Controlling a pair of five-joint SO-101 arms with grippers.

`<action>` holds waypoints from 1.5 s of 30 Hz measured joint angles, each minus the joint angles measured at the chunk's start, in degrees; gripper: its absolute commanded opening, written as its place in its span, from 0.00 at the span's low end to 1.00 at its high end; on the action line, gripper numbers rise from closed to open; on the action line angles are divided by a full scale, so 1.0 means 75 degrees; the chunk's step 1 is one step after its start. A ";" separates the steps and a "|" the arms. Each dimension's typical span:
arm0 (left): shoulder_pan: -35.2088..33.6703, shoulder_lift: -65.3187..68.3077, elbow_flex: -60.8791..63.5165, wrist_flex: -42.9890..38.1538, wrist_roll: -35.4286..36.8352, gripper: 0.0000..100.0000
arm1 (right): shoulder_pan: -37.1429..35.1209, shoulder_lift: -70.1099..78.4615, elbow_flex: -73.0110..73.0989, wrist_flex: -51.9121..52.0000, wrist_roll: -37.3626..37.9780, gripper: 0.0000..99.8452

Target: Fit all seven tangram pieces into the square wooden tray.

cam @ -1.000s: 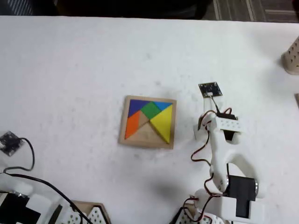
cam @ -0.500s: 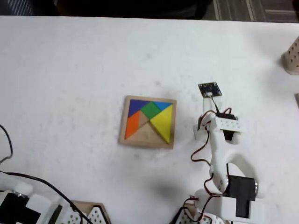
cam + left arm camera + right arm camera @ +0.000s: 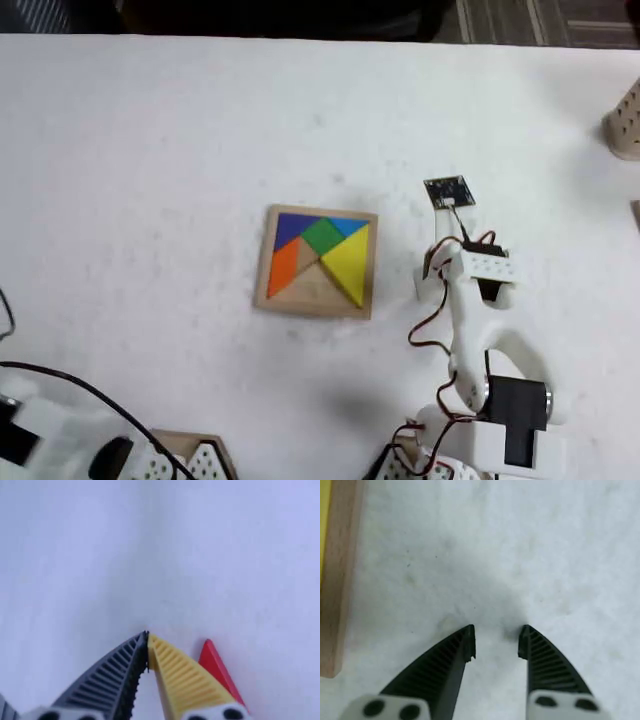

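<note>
**One claw pinched shut, one claw open**

The square wooden tray [image 3: 263, 264] sits in the middle of the white table [image 3: 150, 150]. Inside it are a blue piece [image 3: 288, 228], a green piece [image 3: 322, 236], a light blue piece [image 3: 350, 225], an orange piece [image 3: 283, 265] and a yellow piece [image 3: 348, 262]. The near part of the tray shows plain wood.

The left gripper [image 3: 147, 641] is pinched tight with nothing between its tips. A red pointed piece [image 3: 215, 662] lies just beside its yellow finger [image 3: 180, 680].

The right gripper [image 3: 496, 642] is spread apart, holding nothing, over the table just right of the tray.
</note>
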State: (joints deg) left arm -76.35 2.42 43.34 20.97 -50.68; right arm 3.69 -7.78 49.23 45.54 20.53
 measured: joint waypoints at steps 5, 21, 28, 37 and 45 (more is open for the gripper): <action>0.0023 0.1664 -0.0633 -0.0586 -0.0117 0.03 | 0.0000 0.0000 0.0000 0.0000 0.0000 0.14; 0.0023 0.2227 -0.2907 0.4079 -0.0141 0.03 | -0.0012 0.0000 0.0000 0.0000 0.0000 0.14; -0.0035 0.2227 -0.3200 0.6974 -0.0141 0.03 | -0.0012 0.0000 0.0000 0.0000 0.0000 0.14; 0.0375 0.2462 -0.3259 0.8404 -0.0105 0.02 | -0.0012 0.0000 0.0000 0.0000 0.0000 0.14; 0.1266 0.2801 -0.4536 1.0397 -0.0105 0.02 | -0.0012 0.0000 0.0000 0.0000 0.0000 0.14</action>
State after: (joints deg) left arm -66.86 23.43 9.32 98.95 -51.47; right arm 3.60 -7.78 49.23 45.54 20.53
